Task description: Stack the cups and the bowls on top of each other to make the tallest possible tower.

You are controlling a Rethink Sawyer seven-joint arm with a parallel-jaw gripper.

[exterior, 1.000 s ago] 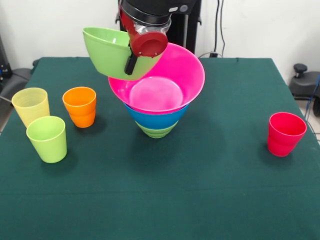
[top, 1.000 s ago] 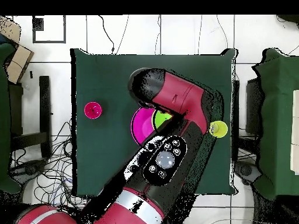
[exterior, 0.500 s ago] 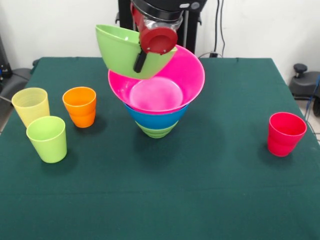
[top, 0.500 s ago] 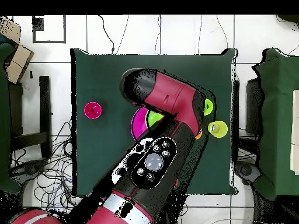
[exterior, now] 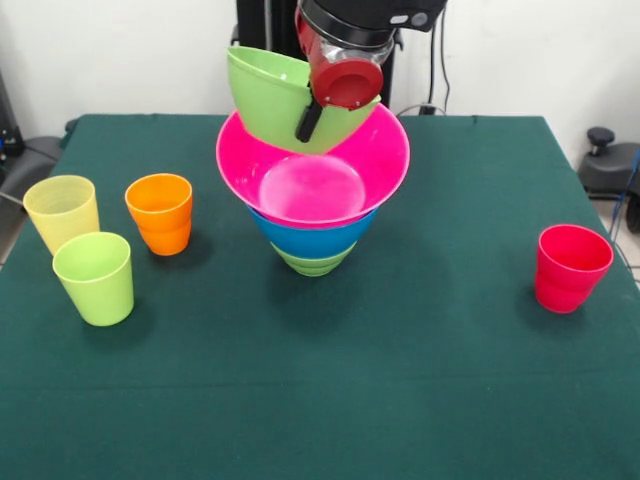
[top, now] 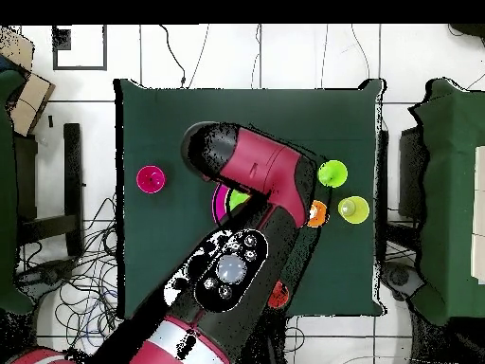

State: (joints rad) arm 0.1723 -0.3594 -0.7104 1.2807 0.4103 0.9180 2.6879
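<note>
Red and black pincer (exterior: 312, 118) clamped on the rim of a large light green round plastic bowl (exterior: 275, 95), one dark finger (exterior: 308, 122) lying down the bowl's outer wall, the other presumably inside and hidden. Bowl held tilted, mouth facing up and tipped toward the picture's right in the front view, its lower edge dipping just inside the rim of the wide pink plastic bowl (exterior: 385, 150) directly beneath; contact between the two hard to judge. Under the pink bowl, nested and narrowing downward, a blue plastic bowl (exterior: 312, 240) and a small light green bowl (exterior: 312, 263) resting on the dark green table cloth (exterior: 330, 400). Well off to one side of the pincer, an orange plastic tumbler (exterior: 160, 213), a pale yellow tumbler (exterior: 63, 212) and a lime green tumbler (exterior: 95, 277), grouped close and upright. Well apart on the opposite side, a lone red tumbler (exterior: 571, 267), upright. From overhead, most of the stack covered by the arm (top: 260, 190).
</note>
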